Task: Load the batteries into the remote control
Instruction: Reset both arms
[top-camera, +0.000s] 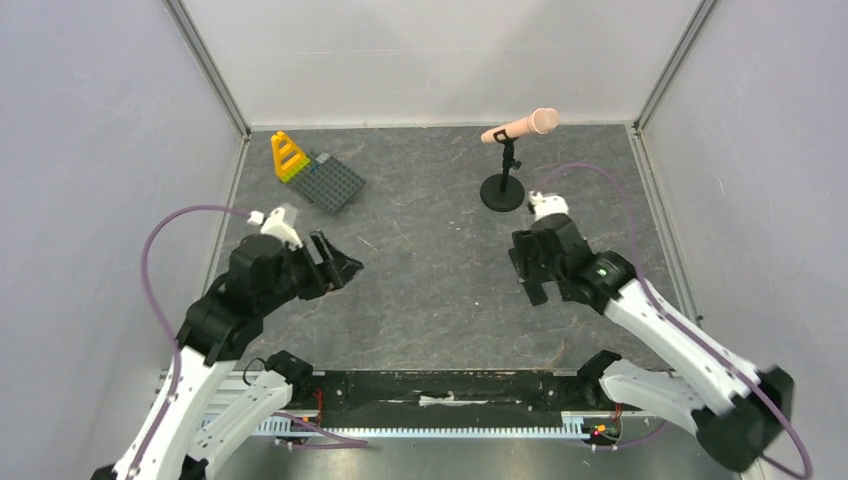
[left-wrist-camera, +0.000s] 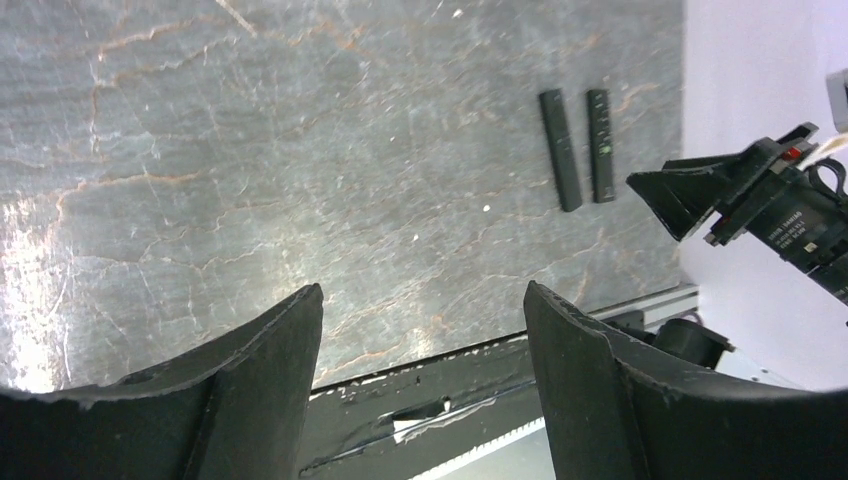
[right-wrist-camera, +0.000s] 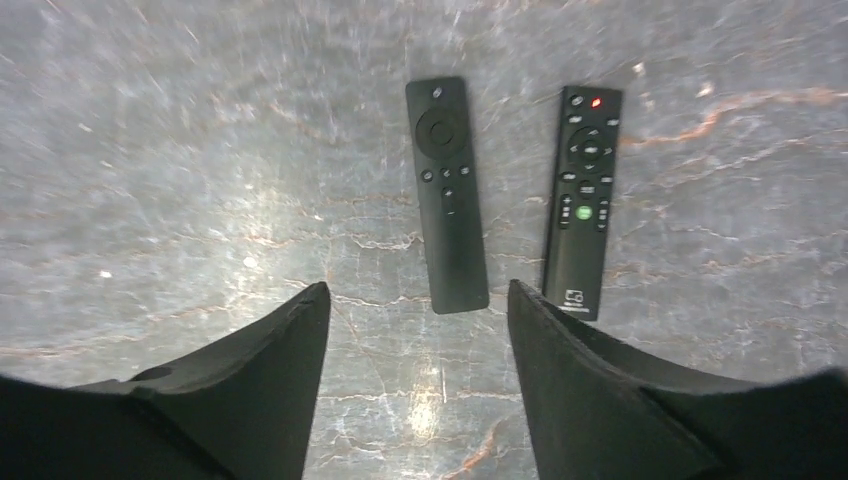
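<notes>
Two arms share a grey, veined surface that fills most of the top view. Left arm rises from the lower left and bends toward the middle; right arm comes in from the lower right. Left hand is spread wide: its two dark jaws stand well apart at the bottom of its wrist view, with only bare surface between them. Right hand is spread too, gripping nothing.

Near the top of the top view, right of centre, a pinkish microphone sits tilted on a black stand with a round foot. At upper left lies a grey brick plate, with a yellow brick piece at its upper-left corner.

Smaller yet, the remote lies flat in the upper middle of the right wrist view, button side up, with a ring pad near its top end and a few small buttons below. Its lower end sits just above the gap between the jaws, nearer the right one. Just beside it on the right, not touching, lies a second remote with rows of buttons, one red at the top and one green lower down. In the left wrist view both show as thin dark bars in the upper right — side by side, near the right hand.
</notes>
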